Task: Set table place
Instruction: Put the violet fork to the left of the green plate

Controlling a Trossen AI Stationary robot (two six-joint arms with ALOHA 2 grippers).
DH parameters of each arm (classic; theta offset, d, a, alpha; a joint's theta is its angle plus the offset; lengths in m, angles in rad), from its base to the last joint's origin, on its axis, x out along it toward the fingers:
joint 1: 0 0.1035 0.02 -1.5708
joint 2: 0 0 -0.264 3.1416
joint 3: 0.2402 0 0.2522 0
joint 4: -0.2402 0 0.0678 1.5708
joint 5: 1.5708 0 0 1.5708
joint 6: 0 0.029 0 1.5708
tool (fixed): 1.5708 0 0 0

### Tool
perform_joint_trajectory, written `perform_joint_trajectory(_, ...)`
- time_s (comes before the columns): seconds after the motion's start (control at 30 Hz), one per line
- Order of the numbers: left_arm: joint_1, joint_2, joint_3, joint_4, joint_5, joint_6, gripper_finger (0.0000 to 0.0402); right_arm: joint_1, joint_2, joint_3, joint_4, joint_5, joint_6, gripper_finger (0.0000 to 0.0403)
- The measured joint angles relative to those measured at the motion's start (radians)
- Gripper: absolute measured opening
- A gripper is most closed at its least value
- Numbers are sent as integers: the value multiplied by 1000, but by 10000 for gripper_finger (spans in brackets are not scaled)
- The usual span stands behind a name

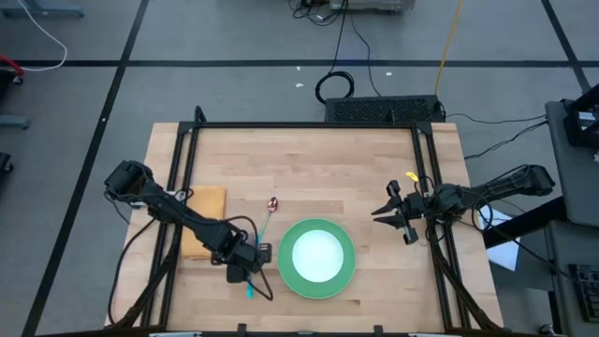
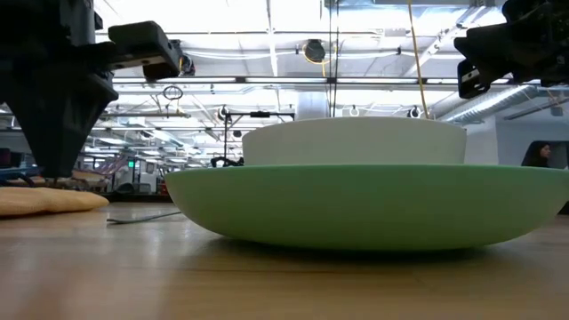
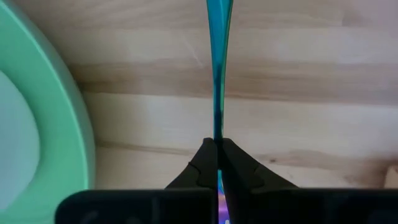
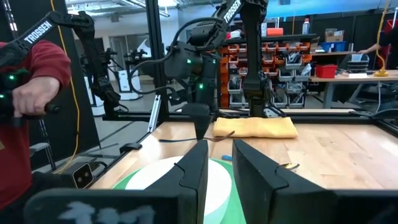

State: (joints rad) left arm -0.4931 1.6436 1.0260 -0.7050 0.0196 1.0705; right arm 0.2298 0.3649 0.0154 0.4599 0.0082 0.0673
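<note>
High view shows the table (image 1: 374, 168) with the place setting partly laid. A green plate (image 1: 287, 268) sits toward the near edge, and a white bowl (image 1: 317, 254) rests centred on it. A folded tan cloth (image 1: 204, 211) lies well to the left of the plate, partly under the left arm. A spoon (image 1: 270, 212) lies between cloth and plate, its bowl pointing away toward the far side of the table.

The left gripper (image 1: 249, 272) is a little above the table just beside the plate's left rim. Left wrist view confirms its fingers (image 3: 205, 165) are pinched fully together on the thin blue handle of a fork (image 3: 219, 68), which runs straight out over the bare wood alongside the plate's edge. The narrow grip partway along the handle appears chosen so the fork can be laid flat and parallel to the plate; it does not yet rest on the wood.

The right gripper (image 1: 397, 212) hangs above the table's right side, well apart from the plate, jaws partly parted and holding nothing, apparently waiting clear of the work. Right wrist view shows a person's red sleeve (image 4: 34, 71) beyond the table.

Judgement: the fork placement is the step in hand; the spoon and cloth look still to be arranged.
</note>
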Motion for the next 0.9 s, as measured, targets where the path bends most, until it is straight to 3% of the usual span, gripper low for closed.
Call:
perform_joint_trajectory(0.37, 2, 42, 0, 23, 27, 11, 3, 0, 0, 0, 0, 0, 14, 66)
perform_joint_trajectory(0.9, 45, 87, 0, 33, -63, 208, 3, 0, 0, 0, 0, 0, 18, 66)
